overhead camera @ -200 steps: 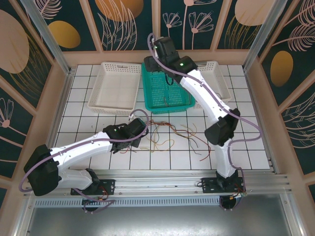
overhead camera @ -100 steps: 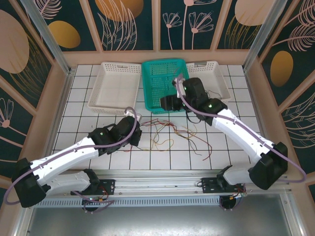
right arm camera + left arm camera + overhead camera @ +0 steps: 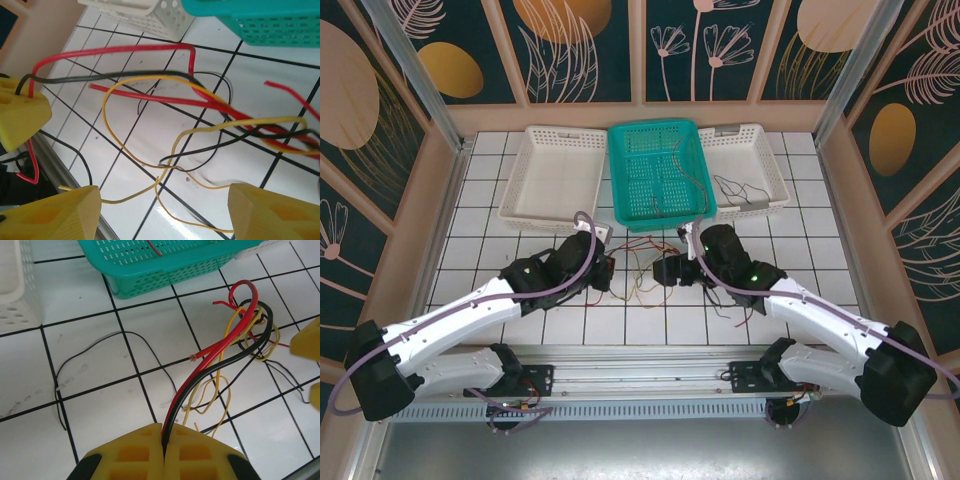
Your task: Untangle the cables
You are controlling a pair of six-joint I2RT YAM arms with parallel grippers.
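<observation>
The cables [image 3: 640, 268] lie tangled on the white tiles between my two grippers. My left gripper [image 3: 604, 272] [image 3: 164, 434] is shut on a red cable [image 3: 220, 347] and a black cable [image 3: 252, 342], which arch away together into a knot with yellow ones [image 3: 221, 390]. My right gripper [image 3: 669, 270] [image 3: 165, 212] stands open low over the tangle, facing the left one. Thin yellow cables [image 3: 165, 192] run across the gap between its fingers [image 3: 62, 215]. The red cable [image 3: 115, 51] and black cable [image 3: 100, 77] stretch from the left gripper's fingers [image 3: 20, 115] across that view.
A teal basket [image 3: 620, 180] at the back holds a thin cable. White baskets flank it at left [image 3: 525, 185] and right [image 3: 775, 170], the right one holding a dark cable [image 3: 730, 187]. A loose thin black cable [image 3: 125, 335] lies on the tiles near the left gripper.
My right arm has swung from over the teal basket down to the tangle, its gripper now low and facing the left one. The left gripper has shifted slightly forward, still holding its cables.
</observation>
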